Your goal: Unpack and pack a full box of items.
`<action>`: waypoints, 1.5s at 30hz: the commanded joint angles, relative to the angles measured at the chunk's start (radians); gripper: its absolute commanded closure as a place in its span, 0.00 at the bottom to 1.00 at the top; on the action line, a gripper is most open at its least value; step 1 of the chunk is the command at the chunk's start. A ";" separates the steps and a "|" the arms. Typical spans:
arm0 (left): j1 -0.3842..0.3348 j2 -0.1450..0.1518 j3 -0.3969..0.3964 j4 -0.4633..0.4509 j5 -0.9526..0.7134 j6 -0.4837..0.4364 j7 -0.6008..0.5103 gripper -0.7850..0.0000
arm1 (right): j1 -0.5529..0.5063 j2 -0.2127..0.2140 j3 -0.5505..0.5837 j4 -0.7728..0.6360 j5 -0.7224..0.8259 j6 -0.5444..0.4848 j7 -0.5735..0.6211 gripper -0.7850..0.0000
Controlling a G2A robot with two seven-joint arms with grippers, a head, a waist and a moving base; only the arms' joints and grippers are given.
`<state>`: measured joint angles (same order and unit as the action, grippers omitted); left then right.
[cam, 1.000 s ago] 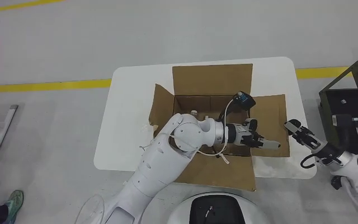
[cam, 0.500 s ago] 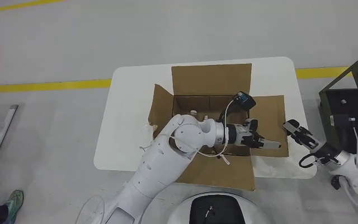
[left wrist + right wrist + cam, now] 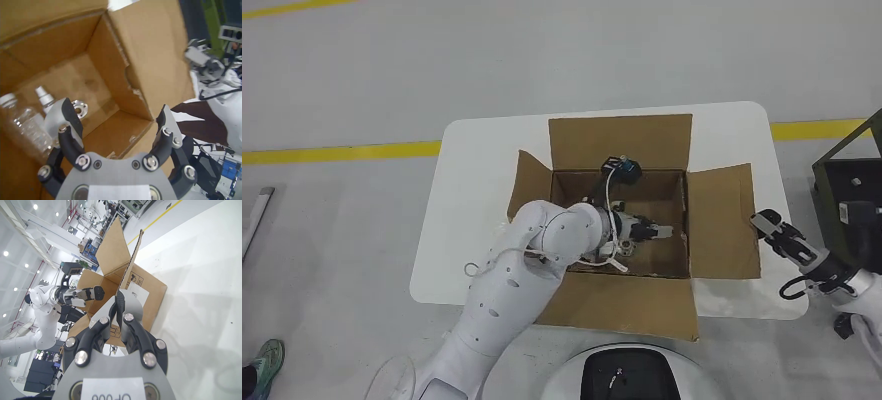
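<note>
An open cardboard box (image 3: 620, 140) stands mid-table with its flaps spread. My left gripper (image 3: 660, 231) hangs open over the box's inside near its right wall (image 3: 147, 47), nothing between its fingers (image 3: 66, 111). On the box floor lie a clear plastic bottle (image 3: 28, 126), a white-capped spray bottle (image 3: 43, 95) and a small round metal part (image 3: 80, 110). My right gripper (image 3: 762, 220) sits at the outer edge of the right flap (image 3: 724, 225). In the right wrist view it (image 3: 118, 298) is shut on that flap's corrugated edge (image 3: 132, 256).
The white table (image 3: 477, 200) has bare room left of the box and a narrow strip on its right. A dark green rack (image 3: 847, 200) stands off the table's right side. A yellow floor line (image 3: 342, 153) runs behind the table.
My left gripper has pulled back from over the right flap and now hangs inside the box, farther left. The right gripper has barely shifted at the flap's edge.
</note>
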<state>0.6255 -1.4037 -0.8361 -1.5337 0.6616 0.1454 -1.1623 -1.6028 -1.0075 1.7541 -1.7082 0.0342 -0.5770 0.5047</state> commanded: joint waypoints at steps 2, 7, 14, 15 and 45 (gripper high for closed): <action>-0.014 0.006 0.029 0.003 0.114 0.026 -0.092 0.00 | -0.004 0.000 0.004 -0.006 -0.006 -0.001 -0.004 1.00; -0.033 0.007 0.063 0.024 0.227 0.035 -0.154 0.00 | -0.013 0.000 0.013 -0.015 -0.013 -0.002 -0.006 1.00; -0.033 0.007 0.063 0.024 0.227 0.035 -0.154 0.00 | -0.018 -0.001 0.017 -0.018 -0.014 -0.004 -0.005 1.00; -0.033 0.007 0.063 0.024 0.227 0.035 -0.154 0.00 | -0.018 -0.001 0.016 -0.018 -0.015 -0.005 -0.003 1.00; -0.087 -0.021 0.143 0.158 0.504 0.100 -0.178 0.00 | -0.028 -0.003 0.042 -0.095 -0.003 -0.027 0.004 1.00</action>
<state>0.5417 -1.4210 -0.7004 -1.3847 1.1581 0.2480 -1.3429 -1.6305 -1.0099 1.7962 -1.8013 0.0326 -0.6040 0.5077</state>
